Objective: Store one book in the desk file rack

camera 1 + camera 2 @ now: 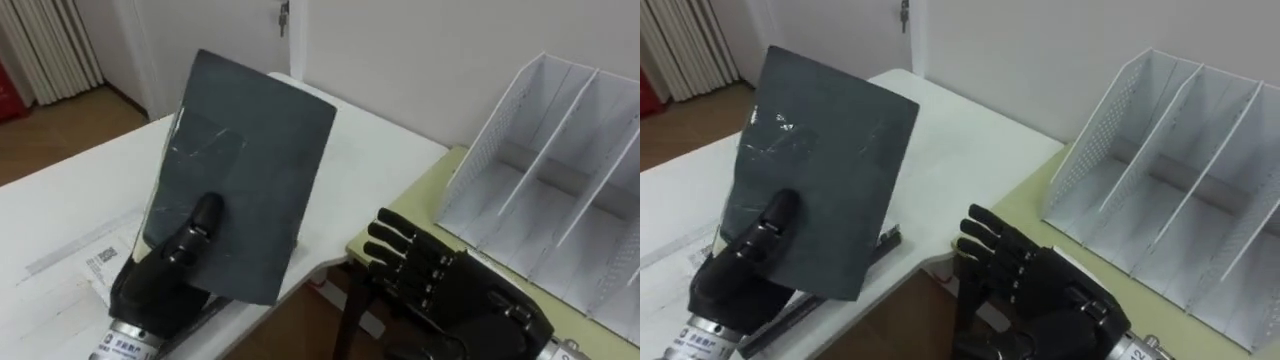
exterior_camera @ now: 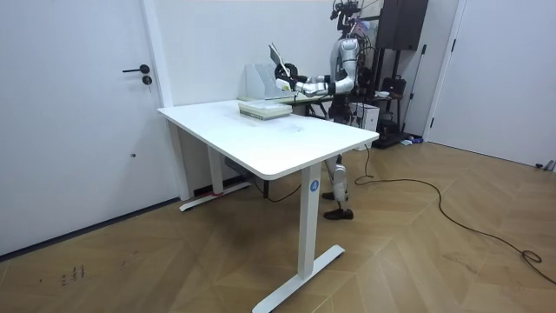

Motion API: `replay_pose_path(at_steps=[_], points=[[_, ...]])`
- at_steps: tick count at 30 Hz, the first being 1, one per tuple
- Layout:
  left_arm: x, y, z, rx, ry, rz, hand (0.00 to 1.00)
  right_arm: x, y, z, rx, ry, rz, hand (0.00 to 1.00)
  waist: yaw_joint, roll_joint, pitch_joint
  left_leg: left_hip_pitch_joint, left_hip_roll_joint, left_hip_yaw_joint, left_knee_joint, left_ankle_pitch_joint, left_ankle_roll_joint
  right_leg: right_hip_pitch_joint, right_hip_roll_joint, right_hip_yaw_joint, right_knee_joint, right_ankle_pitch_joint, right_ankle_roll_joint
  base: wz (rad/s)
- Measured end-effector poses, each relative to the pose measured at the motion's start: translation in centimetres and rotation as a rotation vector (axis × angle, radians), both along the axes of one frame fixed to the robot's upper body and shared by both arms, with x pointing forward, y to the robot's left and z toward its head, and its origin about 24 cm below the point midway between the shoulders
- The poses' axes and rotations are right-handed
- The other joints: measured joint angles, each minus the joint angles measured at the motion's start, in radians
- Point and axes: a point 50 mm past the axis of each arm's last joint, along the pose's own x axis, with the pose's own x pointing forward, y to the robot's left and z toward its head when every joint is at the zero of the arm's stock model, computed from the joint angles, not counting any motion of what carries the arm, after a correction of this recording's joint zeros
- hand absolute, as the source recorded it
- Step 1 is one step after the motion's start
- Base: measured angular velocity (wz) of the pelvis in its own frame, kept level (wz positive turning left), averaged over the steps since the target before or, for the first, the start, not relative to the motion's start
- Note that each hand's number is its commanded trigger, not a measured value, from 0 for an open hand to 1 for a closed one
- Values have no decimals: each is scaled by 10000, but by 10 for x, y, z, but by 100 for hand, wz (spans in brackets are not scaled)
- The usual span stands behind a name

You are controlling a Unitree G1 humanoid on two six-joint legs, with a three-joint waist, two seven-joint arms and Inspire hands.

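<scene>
Left eye view: the left hand [image 1: 165,265] pinches a dark grey book [image 1: 250,160], with the thumb on the front cover and the fingers behind it. The book is held tilted, clear of the bench [image 1: 90,190] and well to the left of the file rack [image 1: 560,170]. The rack is white with upright dividers and rests on a yellow-green mat [image 1: 405,215]. The right hand [image 1: 450,285] hovers at the mat's near edge, just in front of the rack, fingers spread and loosely bent. A printed sheet [image 1: 90,255] lies on the bench, far left of the rack. Room view: the robot stands at the bench's far end, on the room view's right of the rack.
</scene>
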Motion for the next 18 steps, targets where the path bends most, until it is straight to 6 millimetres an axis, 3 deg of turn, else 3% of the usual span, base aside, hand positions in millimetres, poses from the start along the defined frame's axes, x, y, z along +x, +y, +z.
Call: replay_pose_path(at_steps=[10,18], points=[[-4,-20,-9,-402,-135,-1730,100,-4,40,13,2422,-258,2065,0,31,105,-6,-397,21,118,203,-18,21,-314,3,3,84,-18,-95,-1],[-8,-28,-14,-558,-90,-2609,100,-5,45,16,3412,-127,2410,0,13,252,-92,-570,24,133,409,-29,29,-511,-21,46,300,-52,-149,0]])
